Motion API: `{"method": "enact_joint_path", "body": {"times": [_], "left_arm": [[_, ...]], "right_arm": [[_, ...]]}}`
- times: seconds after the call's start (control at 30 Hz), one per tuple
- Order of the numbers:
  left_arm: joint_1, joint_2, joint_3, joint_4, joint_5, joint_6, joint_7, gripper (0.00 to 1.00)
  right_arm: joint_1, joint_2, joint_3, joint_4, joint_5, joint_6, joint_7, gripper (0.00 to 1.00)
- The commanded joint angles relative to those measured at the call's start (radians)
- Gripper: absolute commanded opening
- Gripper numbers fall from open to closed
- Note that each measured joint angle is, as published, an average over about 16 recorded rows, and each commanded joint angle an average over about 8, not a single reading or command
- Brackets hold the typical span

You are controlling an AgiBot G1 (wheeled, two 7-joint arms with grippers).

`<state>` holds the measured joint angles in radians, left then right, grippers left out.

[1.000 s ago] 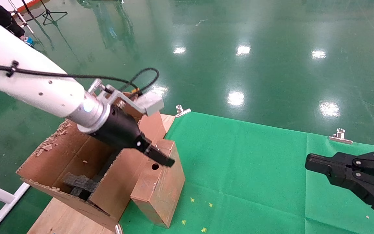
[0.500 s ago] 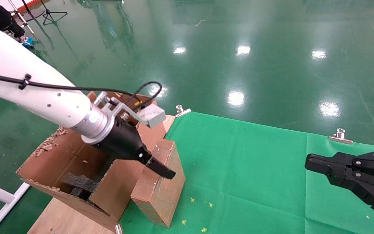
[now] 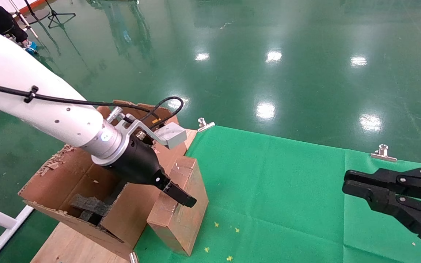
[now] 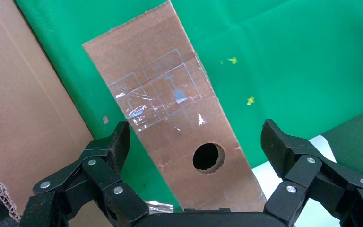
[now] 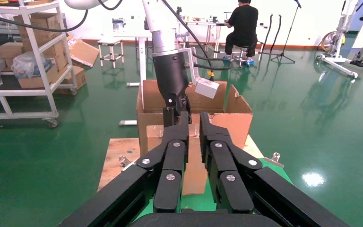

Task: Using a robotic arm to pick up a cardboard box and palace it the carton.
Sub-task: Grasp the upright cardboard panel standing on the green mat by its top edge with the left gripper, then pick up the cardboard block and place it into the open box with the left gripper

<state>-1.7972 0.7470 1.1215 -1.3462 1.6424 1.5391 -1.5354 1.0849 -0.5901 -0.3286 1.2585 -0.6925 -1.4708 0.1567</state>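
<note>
Down at the edge of the green cloth (image 3: pixel 276 190), my left gripper (image 3: pixel 175 193) hung over the cardboard box (image 3: pixel 181 215), its white arm (image 3: pixel 31 102) reaching in above the carton (image 3: pixel 71 179). Through my left wrist camera the jaws stood wide apart, one finger (image 4: pixel 116 146) on each side of the taped brown face with its round hole (image 4: pixel 208 157), and neither pad was touching the cardboard; I held nothing. The box stood on the cloth with its long side tipped a little, a strip of cloth away from the near wall of the carton, which sat on a wooden board (image 3: pixel 68 244) to my left. Dark foam pieces (image 3: pixel 90 208) lay inside the carton, and its flaps were ragged along their edges.

My right gripper (image 3: pixel 353 182) hovered well apart from all this, over the far right of the cloth, carrying nothing. From its own wrist camera the two black fingers (image 5: pixel 175 142) looked drawn near each other with only a narrow gap between them, pointing toward the carton (image 5: pixel 236 118) and my left arm (image 5: pixel 170 71) beyond. A few yellow specks (image 3: pixel 228 230) dotted the cloth near the box, and metal clips (image 3: pixel 382 153) pinned its far edge.
</note>
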Motion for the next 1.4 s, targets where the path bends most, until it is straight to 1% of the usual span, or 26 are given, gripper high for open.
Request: {"method": "enact_joint_path", "body": {"times": [0.03, 0.07, 0.1, 0.13, 0.17, 1.1, 1.23, 1.4], "left_arm": [[0.0, 0.0, -0.001, 0.0, 0.0, 0.0, 0.0, 0.29], [0.0, 0.0, -0.002, 0.0, 0.0, 0.0, 0.0, 0.16], [0.0, 0.0, -0.002, 0.0, 0.001, 0.001, 0.0, 0.07], [0.0, 0.0, -0.003, 0.0, 0.001, 0.001, 0.0, 0.02], [0.0, 0.0, -0.003, 0.0, 0.001, 0.001, 0.0, 0.0], [-0.003, 0.002, -0.009, 0.005, 0.005, 0.001, 0.005, 0.0], [-0.031, -0.011, -0.021, 0.013, -0.009, 0.001, 0.036, 0.0], [-0.099, -0.078, -0.067, 0.027, -0.063, 0.002, 0.112, 0.0]], "right_arm": [[0.0, 0.0, 0.0, 0.0, 0.0, 0.0, 0.0, 1.0], [0.0, 0.0, 0.0, 0.0, 0.0, 0.0, 0.0, 1.0], [0.0, 0.0, 0.0, 0.0, 0.0, 0.0, 0.0, 1.0], [0.0, 0.0, 0.0, 0.0, 0.0, 0.0, 0.0, 1.0], [0.0, 0.0, 0.0, 0.0, 0.0, 0.0, 0.0, 1.0], [0.0, 0.0, 0.0, 0.0, 0.0, 0.0, 0.0, 1.0], [0.0, 0.0, 0.0, 0.0, 0.0, 0.0, 0.0, 1.0], [0.0, 0.0, 0.0, 0.0, 0.0, 0.0, 0.0, 1.0]]}}
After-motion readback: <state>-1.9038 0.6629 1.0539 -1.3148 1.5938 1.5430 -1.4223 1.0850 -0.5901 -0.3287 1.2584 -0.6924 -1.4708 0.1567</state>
